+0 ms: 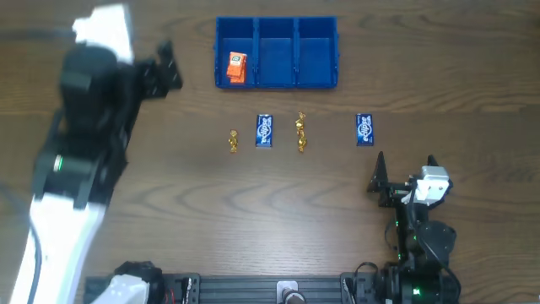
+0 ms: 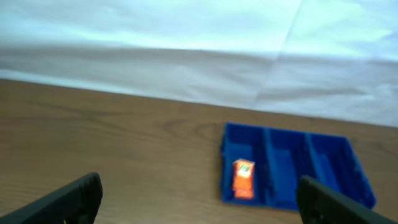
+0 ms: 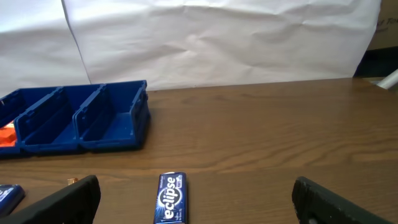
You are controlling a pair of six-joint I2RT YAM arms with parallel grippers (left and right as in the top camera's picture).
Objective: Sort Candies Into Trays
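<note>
A: Jaws?
B: Left jaws and right jaws wide, empty. Left arm [image 1: 89,93] raised, left of the blue tray [image 1: 317,83]; right arm [image 1: 422,228] low, near a blue pack [image 1: 364,129].
A: Room?
B: Orange candy [image 1: 237,67] in the tray's left compartment; other candies [image 1: 264,130] in a row on open worktop [image 1: 211,211].

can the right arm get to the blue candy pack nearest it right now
Probably yes. The right gripper sits just short of the blue rectangular candy pack, fingers open and facing it, with only bare brown wooden table between them.
</note>
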